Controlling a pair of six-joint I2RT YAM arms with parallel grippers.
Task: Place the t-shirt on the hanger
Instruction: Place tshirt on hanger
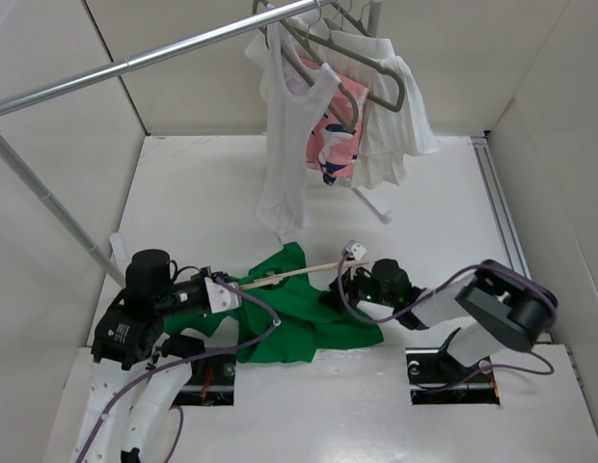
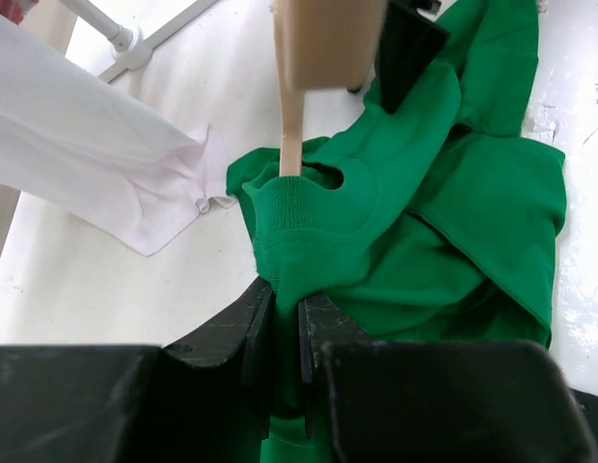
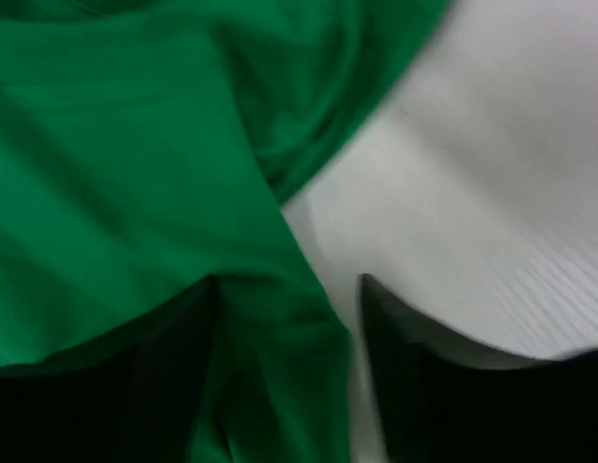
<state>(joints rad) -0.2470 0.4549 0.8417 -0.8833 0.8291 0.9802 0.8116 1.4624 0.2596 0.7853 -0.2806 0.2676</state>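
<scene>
Left wrist: left claw [image 2: 285, 318] pinches t-shirt [image 2: 453, 212] collar near hanger [image 2: 291, 125]

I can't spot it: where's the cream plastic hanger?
Top view, centre: the cream plastic hanger lies across the bright green cotton t-shirt, below the hanging white tank top, one end inside the collar.

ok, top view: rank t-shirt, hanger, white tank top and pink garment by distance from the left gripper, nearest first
1. t-shirt: its collar is pinched in the left gripper.
2. hanger: just past the fingertips, running right from the neck opening.
3. white tank top: hanging farther back, up and right.
4. pink patterned garment: behind the tank top, further right.
</scene>
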